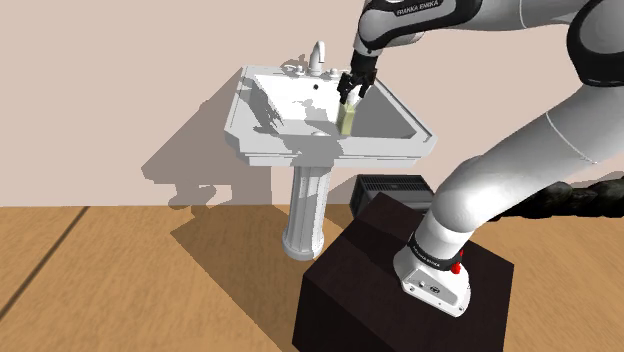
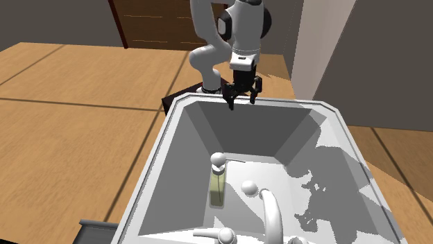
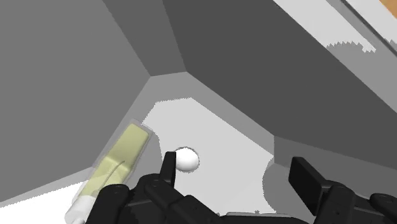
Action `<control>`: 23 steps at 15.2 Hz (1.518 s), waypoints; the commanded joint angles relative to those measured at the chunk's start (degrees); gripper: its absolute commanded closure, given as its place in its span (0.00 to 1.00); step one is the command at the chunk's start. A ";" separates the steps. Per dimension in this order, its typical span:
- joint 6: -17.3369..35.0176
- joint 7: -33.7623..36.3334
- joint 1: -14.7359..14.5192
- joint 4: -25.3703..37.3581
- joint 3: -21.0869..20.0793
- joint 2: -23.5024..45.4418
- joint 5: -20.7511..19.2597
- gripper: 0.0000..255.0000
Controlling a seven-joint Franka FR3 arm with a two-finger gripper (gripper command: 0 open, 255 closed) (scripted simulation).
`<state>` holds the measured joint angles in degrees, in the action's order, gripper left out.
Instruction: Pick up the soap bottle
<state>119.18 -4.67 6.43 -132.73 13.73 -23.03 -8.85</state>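
Note:
The soap bottle [image 2: 217, 186] is a pale yellow-green see-through bottle with a white pump top, standing inside the white sink basin [image 2: 157, 165] near the tap side. In the shoulder view the soap bottle [image 1: 346, 119] appears just below my gripper [image 1: 353, 94]. My gripper [image 2: 241, 101] hangs open over the basin's stand-side rim, well apart from the bottle. In the wrist view my gripper [image 3: 238, 179] has nothing between its fingers; the soap bottle [image 3: 119, 164] lies off to the side of one finger [image 3: 168, 165], beside the white drain [image 3: 186, 159].
A curved tap [image 2: 272, 213] with knobs rises at the sink's wall side. The sink [image 1: 262, 150] stands on a fluted pedestal [image 1: 305, 215] against a beige wall. A dark slatted box [image 1: 394, 187] sits on the wooden floor behind my dark stand [image 1: 370, 290].

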 commanded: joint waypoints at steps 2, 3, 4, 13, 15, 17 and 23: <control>3.68 -2.69 0.62 1.88 2.63 5.17 0.44 0.00; 4.80 -3.63 0.79 2.67 3.45 6.99 0.78 0.00; 5.86 -4.60 0.95 3.53 4.27 8.84 1.21 0.00; 12.99 -15.00 3.41 14.29 9.80 26.96 9.33 0.00; 13.81 -17.49 4.61 17.46 10.23 31.24 11.85 0.00; 14.71 -18.41 5.20 18.20 10.17 33.01 12.89 0.00; 18.83 -19.39 5.59 16.26 9.73 35.40 14.43 0.00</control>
<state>137.32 -23.91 11.97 -116.08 23.53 12.07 5.35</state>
